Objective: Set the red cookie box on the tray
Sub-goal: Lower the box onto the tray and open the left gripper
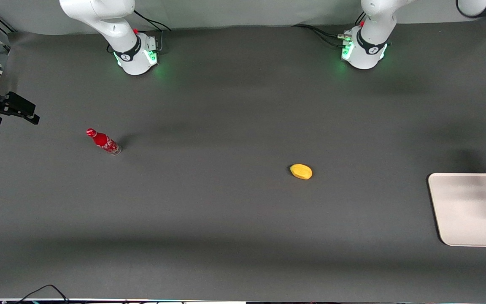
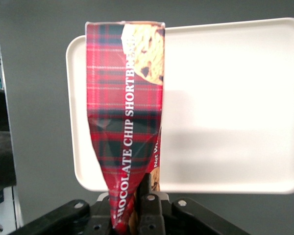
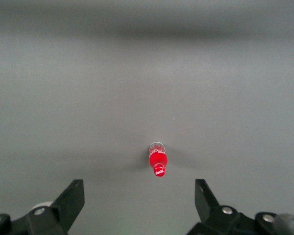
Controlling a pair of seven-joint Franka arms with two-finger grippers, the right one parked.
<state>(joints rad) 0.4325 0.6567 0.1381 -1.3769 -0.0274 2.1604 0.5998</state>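
In the left wrist view, my left gripper (image 2: pixel 128 197) is shut on one end of the red cookie box (image 2: pixel 122 98). The box is a long red tartan carton printed with cookies, creased where the fingers (image 2: pixel 145 191) pinch it. It hangs above one end of the pale tray (image 2: pixel 225 107), clear of its surface. In the front view the tray (image 1: pixel 471 209) lies at the working arm's end of the table, with a blurred shadow on it. The gripper and the box are out of the front view.
A small red bottle (image 1: pixel 103 142) stands toward the parked arm's end of the table and also shows in the right wrist view (image 3: pixel 158 161). A yellow fruit-like object (image 1: pixel 301 171) lies near the middle. Black equipment (image 1: pixel 6 107) sits at the parked arm's table edge.
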